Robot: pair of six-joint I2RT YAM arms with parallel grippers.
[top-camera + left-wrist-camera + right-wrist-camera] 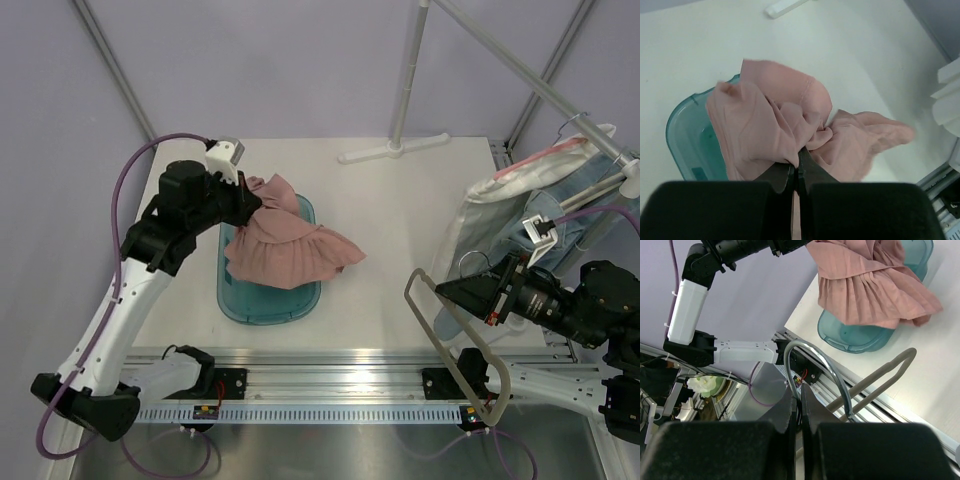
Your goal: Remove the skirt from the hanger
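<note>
A pink pleated skirt (290, 245) hangs in the air over a teal plastic tray (265, 300) left of centre. My left gripper (248, 205) is shut on the skirt's upper edge; in the left wrist view the fingers (805, 170) pinch a fold of the skirt (775, 120). My right gripper (445, 293) is shut on the metal hook (810, 352) of a bare beige hanger (450, 355), held over the table's near right edge. The hanger (880, 377) carries no cloth. The skirt also shows in the right wrist view (870, 295).
A white stand (400, 140) with its base lies at the back of the table. Several garments on hangers (530, 215) hang on a rail at the right. A metal rail (340, 385) runs along the near edge.
</note>
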